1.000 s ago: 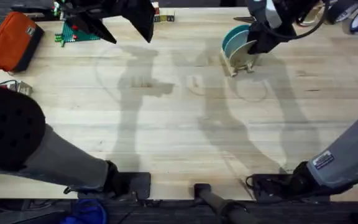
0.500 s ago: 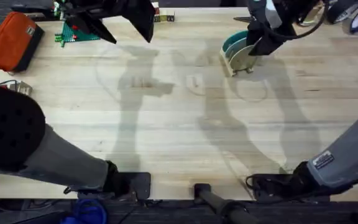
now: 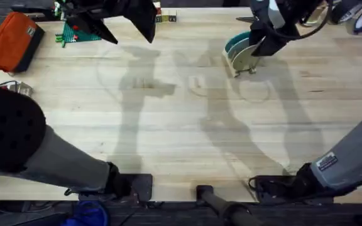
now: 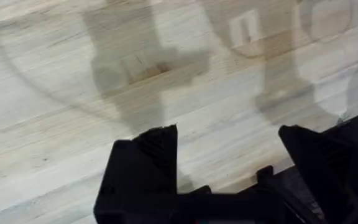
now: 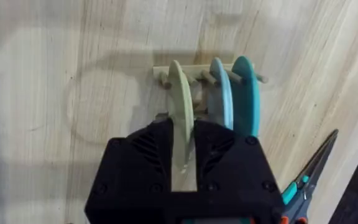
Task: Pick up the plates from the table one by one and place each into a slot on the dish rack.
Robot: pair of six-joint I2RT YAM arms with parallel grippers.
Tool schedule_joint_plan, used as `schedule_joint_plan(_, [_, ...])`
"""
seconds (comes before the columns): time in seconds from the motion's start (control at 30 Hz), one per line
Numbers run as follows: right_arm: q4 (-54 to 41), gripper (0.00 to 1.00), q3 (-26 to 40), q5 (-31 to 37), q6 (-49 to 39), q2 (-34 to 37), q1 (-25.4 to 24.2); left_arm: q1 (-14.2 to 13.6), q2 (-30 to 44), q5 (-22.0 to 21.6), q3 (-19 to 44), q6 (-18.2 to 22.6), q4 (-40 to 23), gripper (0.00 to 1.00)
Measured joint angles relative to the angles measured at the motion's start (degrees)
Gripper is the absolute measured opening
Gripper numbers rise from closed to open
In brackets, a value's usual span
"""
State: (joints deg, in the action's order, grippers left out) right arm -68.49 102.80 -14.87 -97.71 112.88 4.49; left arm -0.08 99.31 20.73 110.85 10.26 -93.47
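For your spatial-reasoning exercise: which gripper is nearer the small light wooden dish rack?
Right. The right gripper is at the wooden dish rack, letting go of the cream plate; the left gripper hovers far across the table.

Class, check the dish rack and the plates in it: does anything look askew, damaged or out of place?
Nothing stands out. Three plates stand upright in the dish rack; the right gripper is letting go of the cream plate there.
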Motion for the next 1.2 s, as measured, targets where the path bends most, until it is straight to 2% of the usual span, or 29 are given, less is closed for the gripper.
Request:
schedule_joint_plan(0.2, [0.02,0.221,0.0,0.02,0.0,-1.71,0.0,0.0,0.0,0.0,0.0,0.0,0.0,0.995])
schedule_joint_plan(0.5, [-0.56,0.225,0.0,-0.02,-0.02,-13.02,0.0,0.0,0.0,-0.01,0.0,0.02,0.0,0.995])
schedule_joint_plan(0.67, [-1.45,0.256,0.0,-0.17,-0.02,-16.93,0.0,0.0,0.0,-0.01,0.0,0.0,0.0,0.995])
schedule_joint_plan(0.73, [-1.55,0.333,0.0,-0.18,-0.03,-17.98,0.0,0.0,0.0,-0.02,0.0,0.02,0.02,0.995])
schedule_joint_plan(0.77, [-1.61,0.452,0.0,-0.2,0.17,-18.53,0.0,0.0,0.0,0.0,0.0,0.0,0.0,0.995])
schedule_joint_plan(0.87, [-1.62,0.888,0.0,-0.15,0.15,-20.12,0.0,0.0,0.02,0.0,0.0,0.0,0.0,0.995])
schedule_joint_plan(0.9, [-1.47,0.962,0.0,-0.15,-0.02,-20.65,0.0,0.0,0.01,0.0,0.0,0.01,0.0,0.995])
schedule_joint_plan(1.07, [-0.24,0.993,0.0,-0.39,1.06,-23.88,0.0,0.0,0.0,0.0,0.0,0.02,0.0,0.995])
schedule_joint_plan(1.2, [-0.19,0.994,0.0,-1.21,7.71,-27.38,0.0,0.0,0.0,0.0,0.0,0.0,0.0,0.995])
